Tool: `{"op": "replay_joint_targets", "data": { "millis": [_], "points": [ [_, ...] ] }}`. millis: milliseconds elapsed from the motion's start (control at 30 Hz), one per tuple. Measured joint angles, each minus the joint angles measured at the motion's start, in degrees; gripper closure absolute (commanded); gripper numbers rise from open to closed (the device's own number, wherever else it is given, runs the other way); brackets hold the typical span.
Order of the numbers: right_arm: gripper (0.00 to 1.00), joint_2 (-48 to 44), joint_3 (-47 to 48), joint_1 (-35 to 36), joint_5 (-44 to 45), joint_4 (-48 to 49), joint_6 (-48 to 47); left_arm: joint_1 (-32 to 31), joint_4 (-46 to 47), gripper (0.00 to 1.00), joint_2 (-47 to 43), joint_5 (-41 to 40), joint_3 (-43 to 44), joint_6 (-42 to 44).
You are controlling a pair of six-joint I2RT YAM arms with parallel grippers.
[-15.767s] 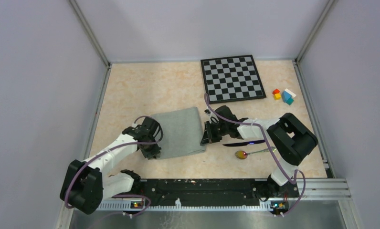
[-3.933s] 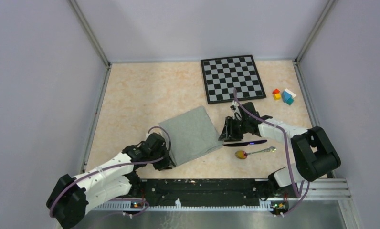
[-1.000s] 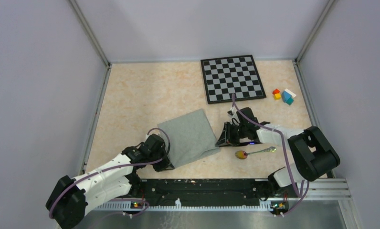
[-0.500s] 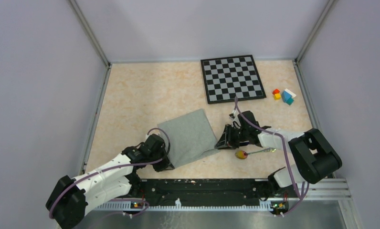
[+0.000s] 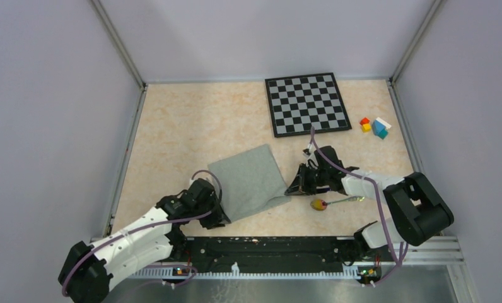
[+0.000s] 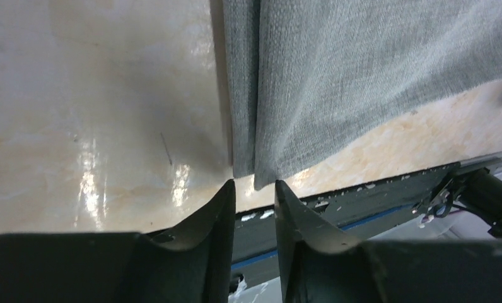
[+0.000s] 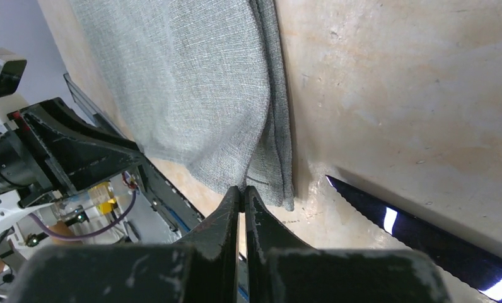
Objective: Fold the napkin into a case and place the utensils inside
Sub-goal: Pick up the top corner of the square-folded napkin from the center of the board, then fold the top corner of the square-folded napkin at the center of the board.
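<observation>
The grey-green napkin point(image 5: 248, 180) lies folded double on the table between the arms. My left gripper point(image 5: 222, 215) is at its near left corner. In the left wrist view the napkin point(image 6: 362, 63) ends just beyond that gripper point(image 6: 255, 184), whose jaws stand a little apart with nothing clamped. My right gripper point(image 5: 291, 189) is at the near right corner. In the right wrist view this gripper point(image 7: 242, 188) is shut on the top layer of the napkin point(image 7: 192, 76), which bulges up. The dark knife point(image 7: 425, 237) lies right of it. The spoon point(image 5: 320, 204) lies near the right arm.
The chessboard point(image 5: 307, 104) lies at the back right, with small coloured blocks point(image 5: 374, 126) to its right. A black rail point(image 5: 267, 246) runs along the table's near edge, just on the near side of my left fingers. Grey walls close in the table.
My left gripper has opened and let go of the napkin's corner. My right gripper has shut on the napkin's near right edge. Neither arm has moved much.
</observation>
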Motion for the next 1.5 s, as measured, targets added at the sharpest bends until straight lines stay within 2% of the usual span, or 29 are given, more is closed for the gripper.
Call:
{"op": "replay_joint_targets", "data": {
  "millis": [67,200,467,767,933,1100,1500],
  "points": [
    [1.0,0.0,0.33,0.31,0.04,-0.68,-0.55,0.0,-2.14,0.54,-2.23,-0.11,0.37,-0.28],
    [1.0,0.13,2.95,1.66,-0.17,-1.53,-1.68,0.02,-3.93,0.52,-4.72,-0.83,1.22,-0.68],
    [1.0,4.83,11.37,6.27,-0.74,-1.6,-3.34,0.0,-3.69,0.7,-2.62,-2.82,0.37,-1.31],
    [1.0,24.41,33.27,14.12,-1.97,-0.83,-4.17,0.0,-0.85,0.91,-1.25,-3.19,-1.4,-1.95],
    [1.0,34.95,43.91,16.02,-2.8,1.64,-3.06,0.0,-0.7,0.97,-1.33,-3.13,-1.49,-2.38],
    [1.0,40.96,49.77,16.44,-3.8,2.49,-1.95,0.0,-0.81,1.0,-1.95,-3.02,-1.75,-2.75],
    [1.0,48.39,60.65,17.53,-7.41,3.41,-1.51,0.0,-0.81,1.0,-2.58,-2.97,-2.03,-2.82]
  ]
}}
